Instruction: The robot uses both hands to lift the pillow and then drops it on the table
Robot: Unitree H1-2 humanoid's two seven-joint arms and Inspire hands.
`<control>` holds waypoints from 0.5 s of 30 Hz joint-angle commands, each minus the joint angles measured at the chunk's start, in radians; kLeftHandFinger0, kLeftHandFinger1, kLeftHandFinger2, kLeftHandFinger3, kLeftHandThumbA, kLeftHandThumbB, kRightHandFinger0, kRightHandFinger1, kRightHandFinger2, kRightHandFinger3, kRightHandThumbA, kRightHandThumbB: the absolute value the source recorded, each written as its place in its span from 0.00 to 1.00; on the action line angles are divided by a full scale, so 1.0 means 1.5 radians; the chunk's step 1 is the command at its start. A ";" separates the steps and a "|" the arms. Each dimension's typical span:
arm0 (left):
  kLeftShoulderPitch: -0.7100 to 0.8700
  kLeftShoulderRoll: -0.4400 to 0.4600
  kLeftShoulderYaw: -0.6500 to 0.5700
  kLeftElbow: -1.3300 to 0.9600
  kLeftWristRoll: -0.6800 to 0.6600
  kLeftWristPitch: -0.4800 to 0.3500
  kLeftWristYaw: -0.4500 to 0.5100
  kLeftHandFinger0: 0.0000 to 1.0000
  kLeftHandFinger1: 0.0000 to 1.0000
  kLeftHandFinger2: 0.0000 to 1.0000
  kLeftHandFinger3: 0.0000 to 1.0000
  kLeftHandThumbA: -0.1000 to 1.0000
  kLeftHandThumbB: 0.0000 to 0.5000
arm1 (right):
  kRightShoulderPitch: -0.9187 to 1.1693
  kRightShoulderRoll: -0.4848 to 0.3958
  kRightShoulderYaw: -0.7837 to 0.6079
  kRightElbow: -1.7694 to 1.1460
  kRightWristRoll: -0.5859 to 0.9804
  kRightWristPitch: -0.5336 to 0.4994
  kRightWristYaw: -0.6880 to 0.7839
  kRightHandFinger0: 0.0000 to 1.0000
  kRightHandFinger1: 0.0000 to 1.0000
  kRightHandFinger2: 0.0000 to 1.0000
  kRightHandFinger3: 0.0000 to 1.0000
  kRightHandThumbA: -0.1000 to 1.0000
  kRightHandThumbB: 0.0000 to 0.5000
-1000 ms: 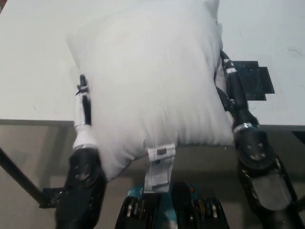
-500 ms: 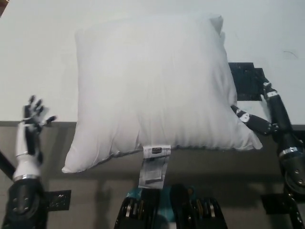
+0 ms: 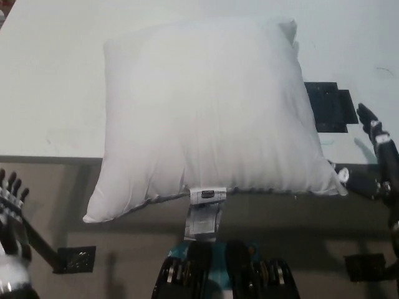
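A large white pillow (image 3: 206, 118) lies flat on the white table (image 3: 50, 93), its near edge overhanging the table's front, with a label tag (image 3: 204, 213) dangling from that edge. My white left hand (image 3: 11, 215) is at the lower left corner, away from the pillow, fingers spread and holding nothing. At the right edge my black right hand (image 3: 374, 159) is open, just off the pillow's near right corner, not gripping it.
A black flat patch (image 3: 330, 106) lies on the table right of the pillow. Below the table's front edge is brownish floor with a black bar and foot plate (image 3: 75, 258) at the lower left.
Both hands let go of the pillow and drew outward and down; the pillow dropped and settled flat on the table.
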 commanded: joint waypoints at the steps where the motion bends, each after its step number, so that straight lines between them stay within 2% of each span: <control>1: 0.048 -0.037 0.012 -0.077 -0.020 -0.037 -0.076 1.00 1.00 1.00 1.00 1.00 0.25 | 0.055 -0.018 0.009 -0.053 -0.043 -0.069 0.007 1.00 1.00 1.00 1.00 1.00 0.64; 5: 0.103 -0.083 0.026 -0.129 0.000 -0.037 -0.103 1.00 1.00 1.00 1.00 1.00 0.29 | 0.131 -0.017 0.026 -0.065 -0.046 -0.126 0.013 1.00 1.00 1.00 1.00 1.00 0.63; 7: 0.114 -0.096 0.030 -0.137 0.004 -0.037 -0.118 1.00 1.00 1.00 1.00 1.00 0.28 | 0.165 -0.015 0.027 -0.073 -0.044 -0.153 0.011 1.00 1.00 1.00 1.00 1.00 0.59; 8: 0.124 -0.109 0.032 -0.140 0.006 -0.037 -0.125 1.00 1.00 1.00 1.00 1.00 0.27 | 0.188 -0.026 0.032 -0.086 -0.066 -0.165 0.012 1.00 1.00 1.00 1.00 1.00 0.52; 9: 0.124 -0.112 0.035 -0.136 0.008 -0.037 -0.129 1.00 1.00 1.00 1.00 1.00 0.30 | 0.202 -0.028 0.034 -0.088 -0.095 -0.176 0.002 1.00 1.00 1.00 1.00 1.00 0.53; 11: 0.131 -0.118 0.036 -0.134 0.015 -0.037 -0.139 1.00 1.00 1.00 1.00 1.00 0.26 | 0.237 -0.047 0.046 -0.091 -0.191 -0.212 -0.021 1.00 1.00 1.00 1.00 1.00 0.47; 13: 0.130 -0.120 0.042 -0.129 0.019 -0.037 -0.153 1.00 1.00 1.00 1.00 1.00 0.24 | 0.254 -0.067 0.058 -0.087 -0.229 -0.230 -0.018 1.00 1.00 1.00 1.00 1.00 0.50; 14: 0.122 -0.120 0.044 -0.128 0.020 -0.037 -0.150 1.00 1.00 1.00 1.00 1.00 0.24 | 0.243 -0.068 0.058 -0.085 -0.228 -0.229 -0.018 1.00 1.00 1.00 1.00 1.00 0.55; 15: 0.115 -0.121 0.050 -0.119 0.020 -0.037 -0.154 1.00 1.00 1.00 1.00 1.00 0.27 | 0.237 -0.071 0.065 -0.072 -0.254 -0.231 -0.027 1.00 1.00 1.00 1.00 1.00 0.54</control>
